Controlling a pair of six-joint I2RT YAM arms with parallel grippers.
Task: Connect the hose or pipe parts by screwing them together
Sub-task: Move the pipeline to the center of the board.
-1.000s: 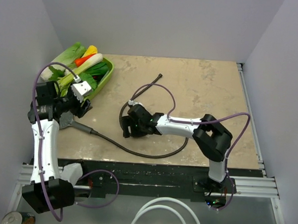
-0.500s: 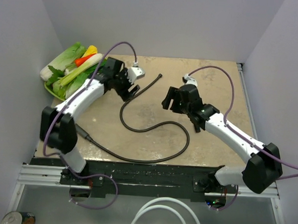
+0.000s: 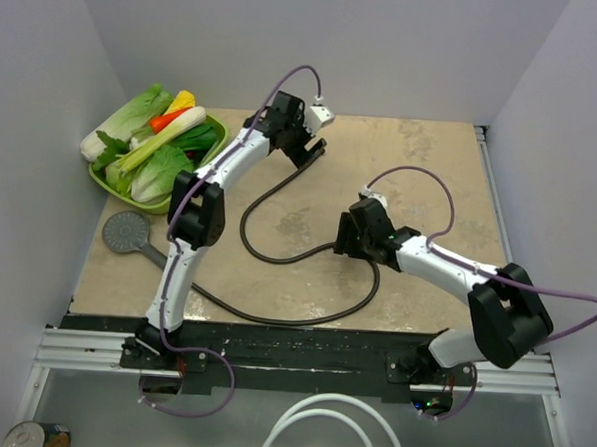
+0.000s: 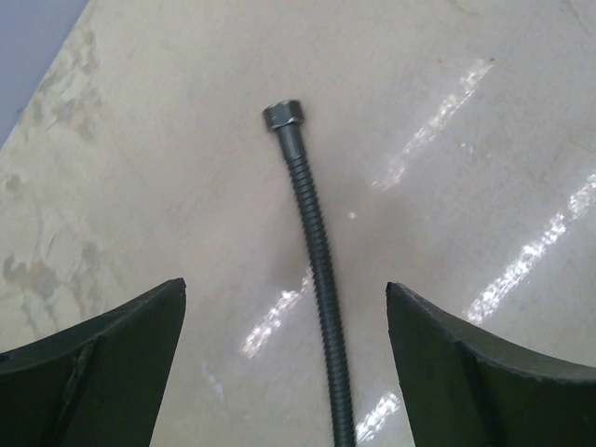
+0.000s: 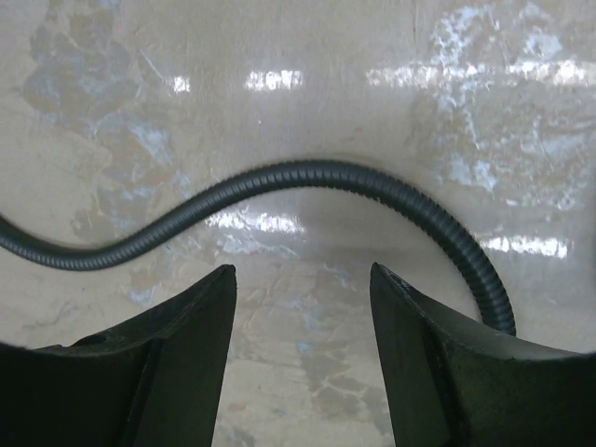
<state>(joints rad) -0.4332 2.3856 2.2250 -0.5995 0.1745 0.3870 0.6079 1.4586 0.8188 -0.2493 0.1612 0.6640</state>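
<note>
A long dark ribbed hose [image 3: 277, 257] snakes across the table. Its near end joins the handle of a round grey shower-head disc [image 3: 128, 232] at the left. My left gripper [image 3: 307, 151] hangs over the hose's far end, jaws wide open. In the left wrist view the hose [image 4: 317, 270] runs between the left gripper [image 4: 286, 291] fingers without touching them, and its end nut [image 4: 284, 115] lies just beyond them. My right gripper [image 3: 346, 236] is open above the hose's middle bend. In the right wrist view that bend [image 5: 307, 173] lies just ahead of the right gripper [image 5: 300, 272], which holds nothing.
A green basket [image 3: 213, 154] of vegetables stands at the back left, close to the left arm. A thick white tube [image 3: 318, 417] loops below the table's near edge. Purple cables arc over both arms. Grey walls close in on three sides.
The left arm swung from the shower head at the left to the hose's far end and opened wider. The right gripper moved onto the hose's middle bend, its jaws narrowing a little.
</note>
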